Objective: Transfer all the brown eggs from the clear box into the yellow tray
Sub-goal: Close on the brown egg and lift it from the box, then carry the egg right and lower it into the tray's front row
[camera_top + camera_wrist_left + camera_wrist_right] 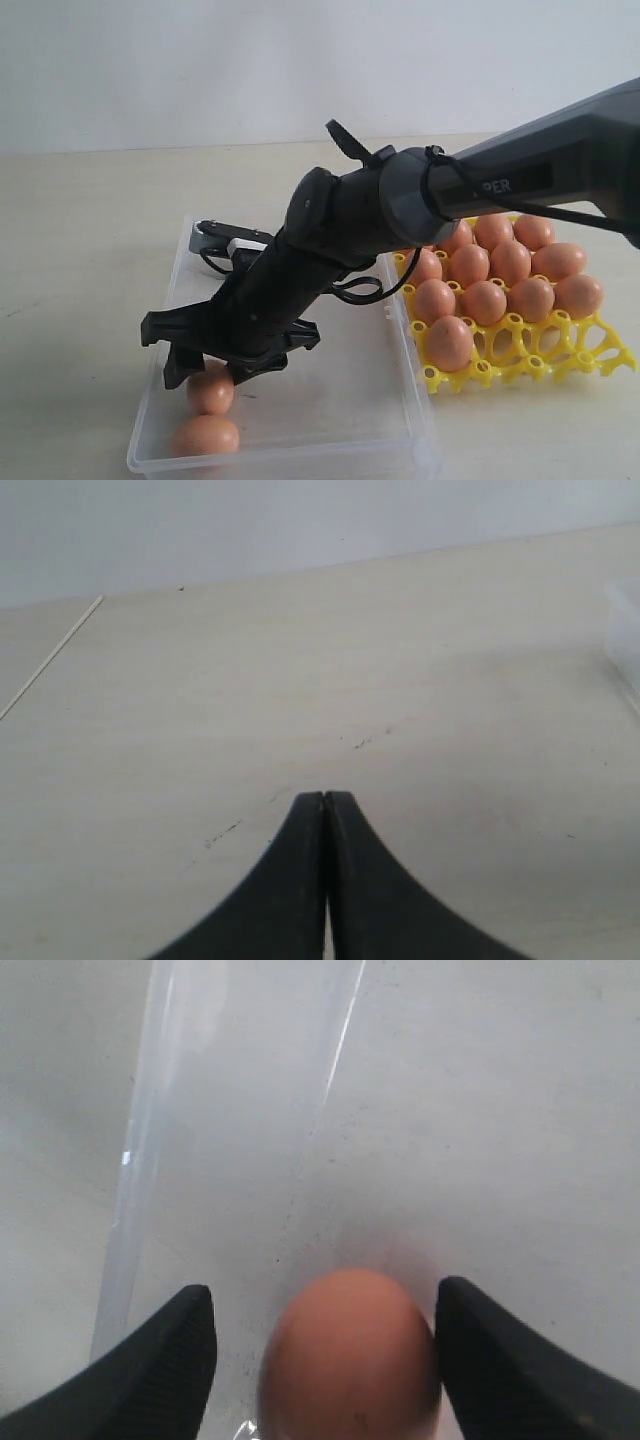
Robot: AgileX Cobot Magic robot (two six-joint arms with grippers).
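Observation:
Two brown eggs lie in the clear box [340,405], one [210,392] under my right gripper [213,368] and one [205,436] at the box's near-left corner. My right gripper [325,1292] is open and straddles the first egg [350,1355]. That egg sits close against one finger [490,1360], with a gap to the other finger [160,1360]. The yellow tray [520,347], right of the box, holds several brown eggs [485,300], and its front cups are bare. My left gripper [326,798] is shut on nothing above bare tabletop.
The box's transparent side wall [140,1190] runs close beside my right gripper. A corner of the clear box [625,630] shows at the edge of the left wrist view. Pale tabletop [80,260] surrounds the box and the tray.

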